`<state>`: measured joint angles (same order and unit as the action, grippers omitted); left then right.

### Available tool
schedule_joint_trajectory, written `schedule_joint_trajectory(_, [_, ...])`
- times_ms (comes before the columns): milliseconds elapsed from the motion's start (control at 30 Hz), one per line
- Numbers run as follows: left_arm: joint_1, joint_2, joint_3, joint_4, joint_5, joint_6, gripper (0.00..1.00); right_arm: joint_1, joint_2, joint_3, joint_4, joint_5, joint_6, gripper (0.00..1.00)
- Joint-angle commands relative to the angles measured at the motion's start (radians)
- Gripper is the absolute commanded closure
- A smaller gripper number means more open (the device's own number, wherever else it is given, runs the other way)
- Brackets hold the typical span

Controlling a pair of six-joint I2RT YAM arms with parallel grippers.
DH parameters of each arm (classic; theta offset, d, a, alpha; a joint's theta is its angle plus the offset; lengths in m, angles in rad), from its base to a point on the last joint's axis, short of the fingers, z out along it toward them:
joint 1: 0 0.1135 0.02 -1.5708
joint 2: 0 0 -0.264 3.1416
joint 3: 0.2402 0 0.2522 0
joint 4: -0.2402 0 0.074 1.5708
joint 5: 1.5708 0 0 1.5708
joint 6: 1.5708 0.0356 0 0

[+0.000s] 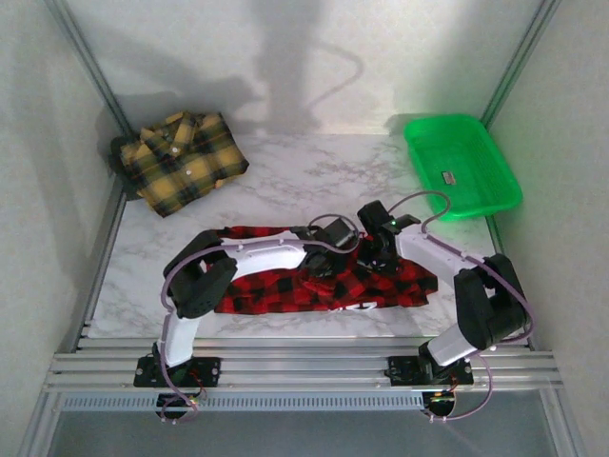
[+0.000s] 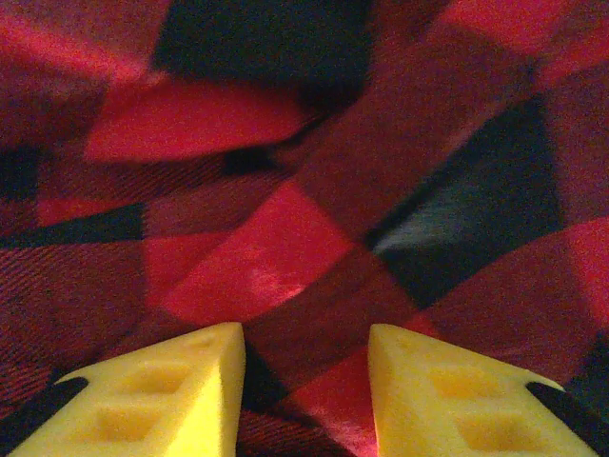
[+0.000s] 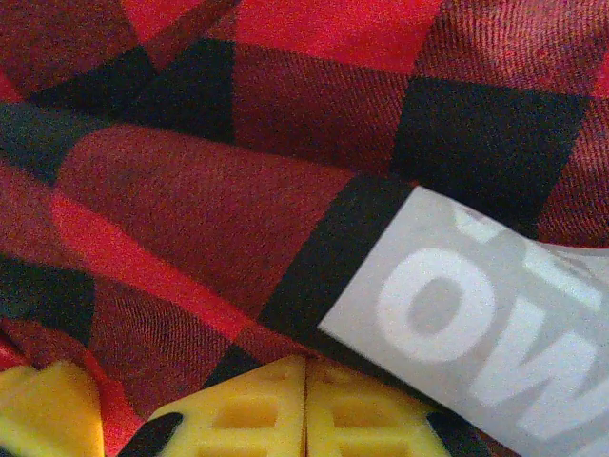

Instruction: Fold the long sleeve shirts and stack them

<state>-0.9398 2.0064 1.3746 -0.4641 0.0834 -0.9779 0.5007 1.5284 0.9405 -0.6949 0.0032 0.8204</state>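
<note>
The left tool (image 2: 304, 335) stood with its two yellow fingers (image 2: 166, 400) apart, tips down against the red-and-black shirt (image 2: 266, 257); rumpled check cloth showed in the gap between them and beyond, with creases running off toward the top of the left wrist view. The right tool (image 3: 304, 369) had its yellow fingers (image 3: 243, 409) pressed together, only a thin seam between them; their tips sat at a fold of the same shirt (image 3: 238, 190), and whether any cloth was nipped between them could not be told. Just beyond those tips, to the right, lay the patch (image 3: 476, 324) with large white lettering, one corner of it reaching down to the fingers.

From above, the left tool (image 1: 324, 267) and the right tool (image 1: 373, 257) were near each other over the middle of the red-and-black shirt (image 1: 271, 290); both arms bent inward from their bases at the near edge; the shirt lay spread sideways across the near part of the marbled surface (image 1: 314, 171), partly under the arms. The yellow-and-black shirt (image 1: 181, 160) lay folded at the far left corner, well apart from the red one, with white buttons down its front; the green tray (image 1: 471, 148) sat at the far right of the surface, also well apart from both shirts.
</note>
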Motion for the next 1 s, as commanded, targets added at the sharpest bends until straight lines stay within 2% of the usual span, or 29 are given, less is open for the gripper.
schedule_joint_trajectory(0, [-0.022, -0.091, -0.148, -0.012, 0.038, -0.066, 0.62, -0.017, 0.015, -0.022, 0.022, 0.045, 0.034, 0.92])
schedule_joint_trajectory(100, [-0.016, -0.215, -0.334, -0.023, 0.009, -0.110, 0.64, -0.039, 0.036, -0.010, 0.020, 0.064, 0.046, 0.92])
schedule_joint_trajectory(167, [-0.014, -0.353, -0.421, -0.064, -0.045, -0.147, 0.63, -0.048, 0.061, -0.005, 0.026, 0.070, 0.056, 0.92])
schedule_joint_trajectory(233, [-0.017, -0.494, -0.483, -0.080, -0.070, -0.187, 0.60, -0.056, 0.086, 0.002, 0.027, 0.075, 0.068, 0.93])
schedule_joint_trajectory(333, [-0.031, -0.665, -0.597, -0.065, -0.050, -0.257, 0.56, -0.060, 0.126, 0.006, 0.050, 0.067, 0.091, 0.94])
schedule_joint_trajectory(400, [-0.035, -0.730, -0.655, -0.057, -0.051, -0.285, 0.53, -0.059, 0.152, 0.013, 0.076, 0.052, 0.107, 0.95])
schedule_joint_trajectory(467, [-0.016, -0.757, -0.680, -0.027, -0.072, -0.291, 0.45, -0.060, 0.184, 0.032, 0.106, 0.028, 0.114, 0.95])
schedule_joint_trajectory(533, [0.034, -0.738, -0.682, -0.010, -0.080, -0.283, 0.40, -0.067, 0.218, 0.065, 0.085, 0.043, 0.125, 0.96])
schedule_joint_trajectory(700, [0.163, -0.564, -0.628, 0.066, -0.072, -0.204, 0.38, -0.142, 0.253, 0.066, 0.067, 0.092, 0.216, 0.96])
schedule_joint_trajectory(800, [0.207, -0.428, -0.535, 0.078, -0.098, -0.132, 0.38, -0.212, 0.238, 0.053, 0.082, 0.119, 0.280, 0.96])
schedule_joint_trajectory(967, [0.300, -0.192, -0.298, 0.097, -0.114, 0.029, 0.41, -0.303, 0.217, 0.135, 0.028, 0.155, 0.339, 0.97])
